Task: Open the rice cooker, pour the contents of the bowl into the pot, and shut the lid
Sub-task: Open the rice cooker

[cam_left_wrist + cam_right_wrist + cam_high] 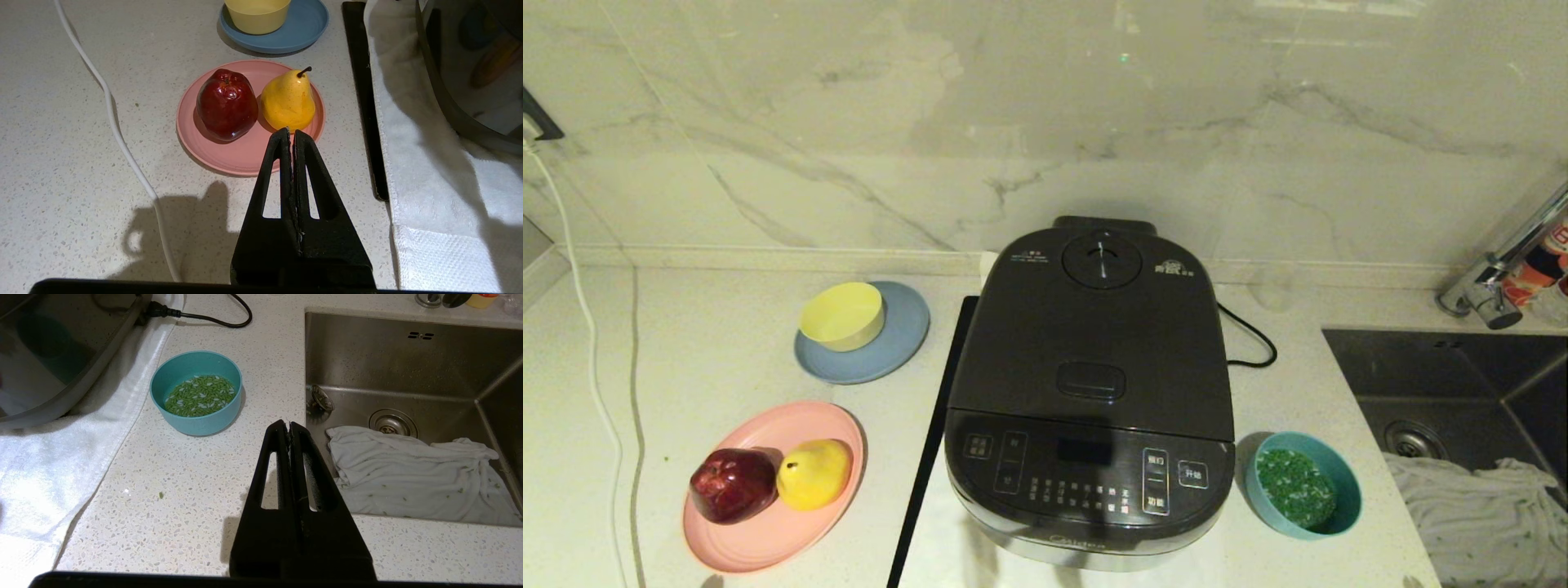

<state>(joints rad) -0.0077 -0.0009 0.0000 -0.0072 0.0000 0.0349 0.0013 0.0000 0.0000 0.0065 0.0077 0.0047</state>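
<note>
The dark grey rice cooker (1090,408) stands in the middle of the counter on a white towel (429,171), its lid (1094,327) down. Its pot is hidden under the lid. To its right sits the small teal bowl (1303,485) (197,392) holding green chopped contents (1294,487) (200,395). Neither arm shows in the head view. My right gripper (289,424) is shut and empty, hanging over the counter near the sink edge, short of the bowl. Over the counter my left gripper (291,131) is shut and empty, just before a pink plate.
A pink plate (768,535) with a red apple (733,484) and a yellow pear (814,472) lies left of the cooker. Behind it a yellow bowl (843,315) sits on a grey-blue plate (894,351). A steel sink (1462,384) with a white cloth (416,473) is at the right. A white cable (118,134) runs along the left.
</note>
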